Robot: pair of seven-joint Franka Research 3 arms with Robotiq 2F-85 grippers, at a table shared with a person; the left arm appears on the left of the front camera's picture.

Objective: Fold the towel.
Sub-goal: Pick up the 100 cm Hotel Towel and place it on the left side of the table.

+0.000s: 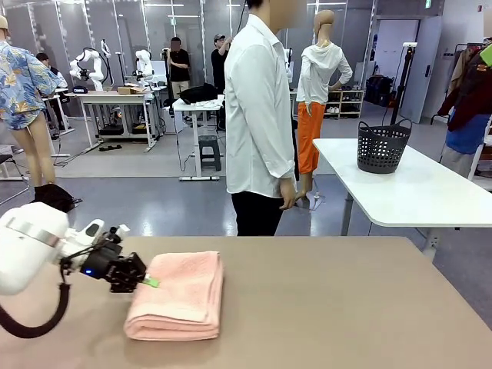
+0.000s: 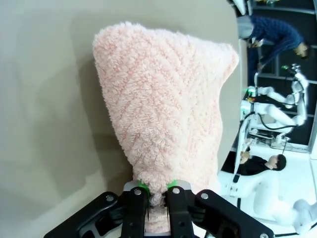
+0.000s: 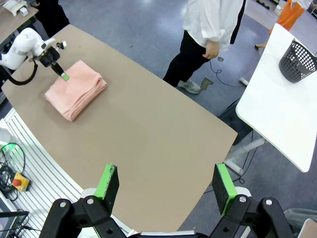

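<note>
A: Your tan surface (image 1: pixel 346 307) carries the salmon-pink terry cloth towel (image 1: pixel 178 296), lying as a thick folded stack on its left part, about midway between the robot's edge and the far edge.

B: And your left claw (image 2: pixel 154 194)?

A: Pinching the towel's left edge, jaws pressed together on the cloth, likely to set or square the fold.

B: The right claw (image 3: pixel 167 187)?

A: Spread wide, high above the surface, well apart from the towel, holding nothing.
</note>
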